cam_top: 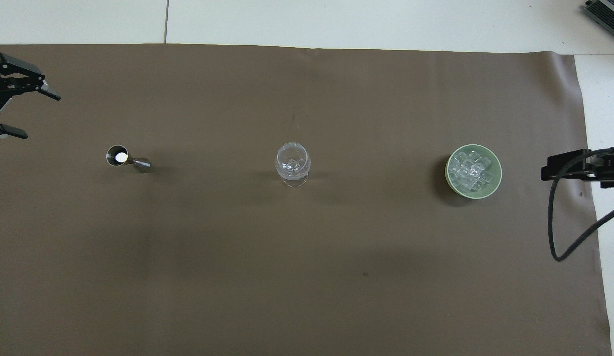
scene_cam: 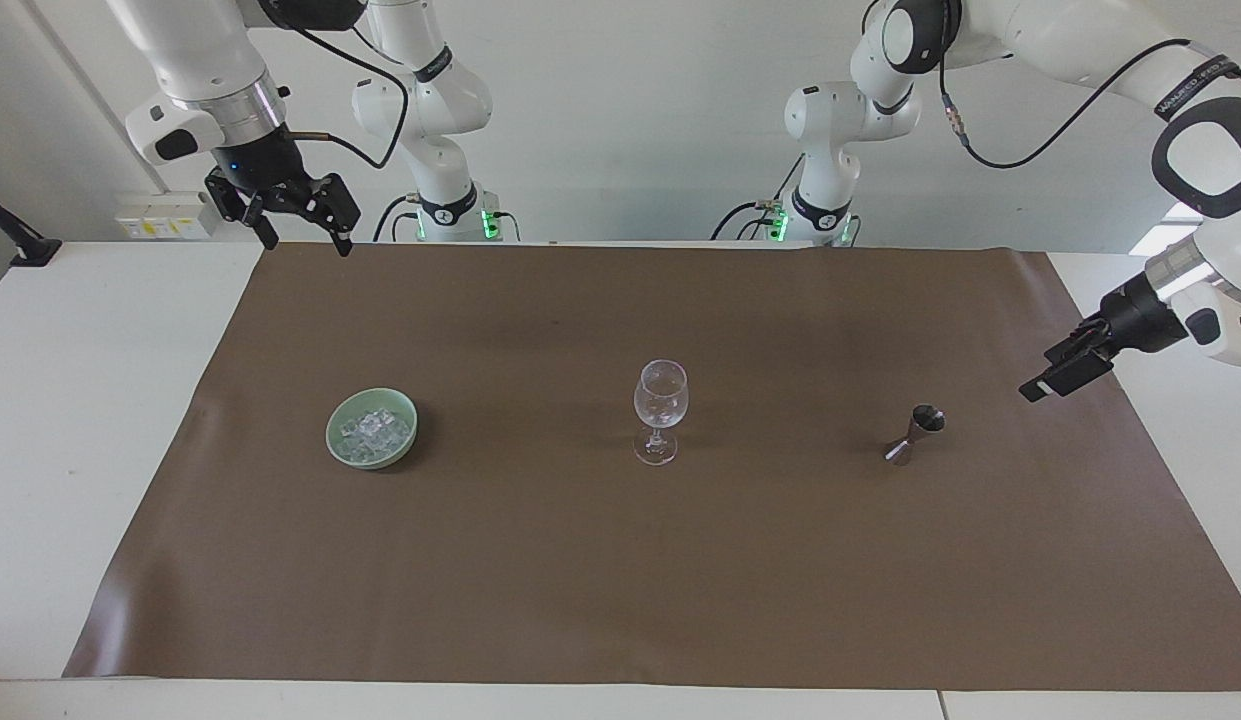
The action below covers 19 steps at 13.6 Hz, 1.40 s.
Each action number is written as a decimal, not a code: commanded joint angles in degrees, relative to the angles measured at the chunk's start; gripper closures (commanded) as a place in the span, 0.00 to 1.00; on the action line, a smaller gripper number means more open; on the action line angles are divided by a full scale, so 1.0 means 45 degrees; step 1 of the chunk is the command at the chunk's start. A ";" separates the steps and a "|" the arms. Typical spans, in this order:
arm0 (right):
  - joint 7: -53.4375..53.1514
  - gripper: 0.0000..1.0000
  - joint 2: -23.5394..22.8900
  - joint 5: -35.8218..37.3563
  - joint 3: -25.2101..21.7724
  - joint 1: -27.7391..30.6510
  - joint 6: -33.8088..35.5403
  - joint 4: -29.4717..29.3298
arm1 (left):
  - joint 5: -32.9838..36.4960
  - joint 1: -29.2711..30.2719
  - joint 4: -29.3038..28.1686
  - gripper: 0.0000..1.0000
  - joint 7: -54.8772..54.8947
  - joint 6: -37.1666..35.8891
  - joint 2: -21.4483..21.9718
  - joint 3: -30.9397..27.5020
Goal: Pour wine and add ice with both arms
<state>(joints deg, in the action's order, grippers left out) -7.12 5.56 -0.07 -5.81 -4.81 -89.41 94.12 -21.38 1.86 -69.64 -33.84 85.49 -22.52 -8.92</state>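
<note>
A robotics laboratory was indicated rather than a home or bar. Two white jointed arms [scene_cam: 420, 90] were seen mounted at the edge of a plain white table [scene_cam: 80, 420], with green status lights at their bases and black cables [scene_cam: 1040, 130] trailing from them. A brown sheet [scene_cam: 620, 580] was spread flat over the table as a work surface. A bare white wall [scene_cam: 630, 110] was seen, with a block of wall sockets [scene_cam: 165, 215] fixed low on it.
</note>
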 commanded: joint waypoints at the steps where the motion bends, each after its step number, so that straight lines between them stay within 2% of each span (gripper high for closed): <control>1: 0.0235 0.00 0.0053 0.0036 -0.0037 -0.0005 0.0180 0.0023 | -0.0716 0.0328 0.0340 0.00 -0.1480 -0.0344 -0.0308 -0.0029; 3: 0.0235 0.00 0.0053 0.0036 -0.0037 -0.0005 0.0180 0.0023 | -0.1222 0.0407 -0.0476 0.00 -0.2088 -0.0287 -0.0134 -0.0029; 10: 0.0235 0.00 0.0053 0.0036 -0.0037 -0.0005 0.0180 0.0023 | -0.1867 0.0447 -0.0791 0.00 -0.3512 -0.0112 -0.0132 -0.0048; 13: 0.0235 0.00 0.0053 0.0036 -0.0037 -0.0005 0.0180 0.0023 | -0.2491 0.1030 -0.0969 0.00 -0.3983 0.0086 -0.0229 -0.0048; 17: 0.0235 0.00 0.0053 0.0036 -0.0037 -0.0005 0.0180 0.0023 | -0.3021 0.1579 -0.1825 0.00 -0.5425 0.0202 -0.0230 -0.0048; 19: 0.0235 0.00 0.0053 0.0036 -0.0018 -0.0005 0.0180 0.0023 | -0.3916 0.2007 -0.2314 0.00 -0.6324 0.0532 -0.0269 -0.0048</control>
<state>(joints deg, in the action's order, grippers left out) -7.12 5.56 -0.07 -5.81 -4.81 -89.41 94.12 -35.54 9.44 -77.08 -58.37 86.01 -24.11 -9.32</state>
